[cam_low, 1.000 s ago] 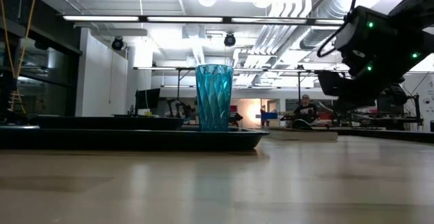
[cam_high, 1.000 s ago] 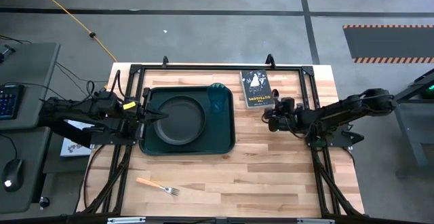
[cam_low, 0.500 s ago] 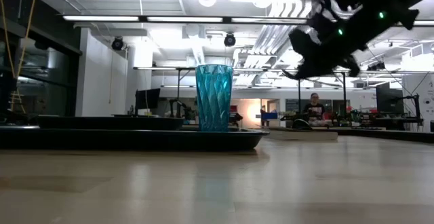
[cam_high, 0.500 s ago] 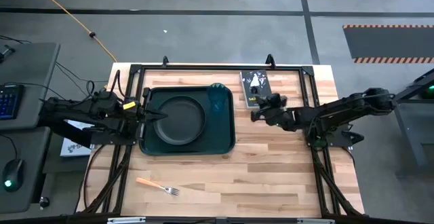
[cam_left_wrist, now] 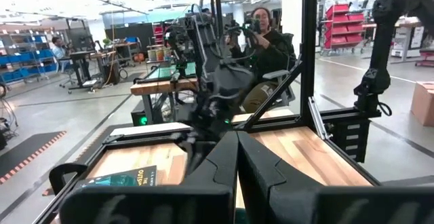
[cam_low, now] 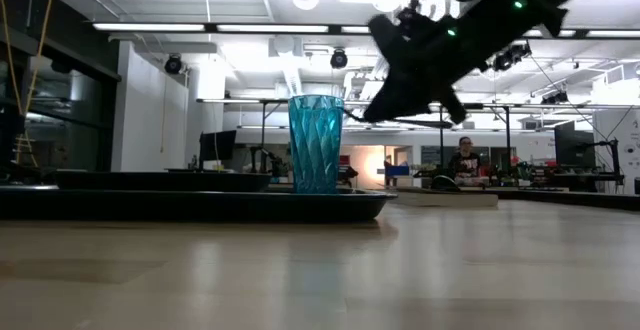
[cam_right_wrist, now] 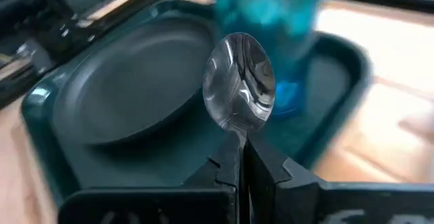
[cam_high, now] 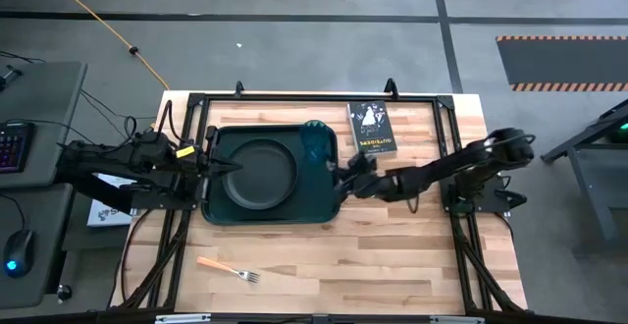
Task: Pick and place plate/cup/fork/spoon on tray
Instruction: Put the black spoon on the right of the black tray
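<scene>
Here the wooden worktop (cam_high: 392, 236) carries the tray (cam_high: 329, 206); beside it, right fingers (cam_right_wrist: 234, 163) pinch the spoon (cam_right_wrist: 239, 90), left fingers (cam_left_wrist: 237, 163) closed empty.

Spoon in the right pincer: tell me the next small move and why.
Probably carry it a little farther over the tray and lower it onto the bare strip beside the plate. The right pincer is shut on the spoon, held above the tray's right edge, near the cup. The fork lies on the table.
</scene>
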Robot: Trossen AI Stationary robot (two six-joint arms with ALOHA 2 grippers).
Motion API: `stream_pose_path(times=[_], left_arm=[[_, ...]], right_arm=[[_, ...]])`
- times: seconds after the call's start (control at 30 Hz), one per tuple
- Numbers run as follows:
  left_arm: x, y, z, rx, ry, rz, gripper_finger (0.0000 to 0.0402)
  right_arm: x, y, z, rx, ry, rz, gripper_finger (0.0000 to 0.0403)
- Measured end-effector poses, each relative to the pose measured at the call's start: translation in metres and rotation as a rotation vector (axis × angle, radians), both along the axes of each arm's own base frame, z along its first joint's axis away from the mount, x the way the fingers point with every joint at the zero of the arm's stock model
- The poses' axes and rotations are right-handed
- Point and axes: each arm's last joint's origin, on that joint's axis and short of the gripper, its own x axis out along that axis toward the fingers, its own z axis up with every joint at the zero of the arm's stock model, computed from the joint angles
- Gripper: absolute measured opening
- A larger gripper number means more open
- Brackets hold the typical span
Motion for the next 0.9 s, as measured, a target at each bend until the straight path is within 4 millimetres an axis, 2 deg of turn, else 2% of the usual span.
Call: stream_pose_path(times=[0.27,0.67,0.9], left_arm=[[0.0,0.0,0.0,-0.02,0.005,-0.003,0.0],[0.0,0.0,0.0,-0.008,0.006,-0.006,0.0],[0.0,0.0,0.0,-0.006,0.004,-0.005,0.0]], right_arm=[[0.032,0.026,-0.002,-0.028,0.062,0.025,0.0],[0.038,0.024,-0.029,0.039,0.079,-0.068,0.0],[0.039,0.024,-0.031,0.049,0.061,-0.094,0.0]])
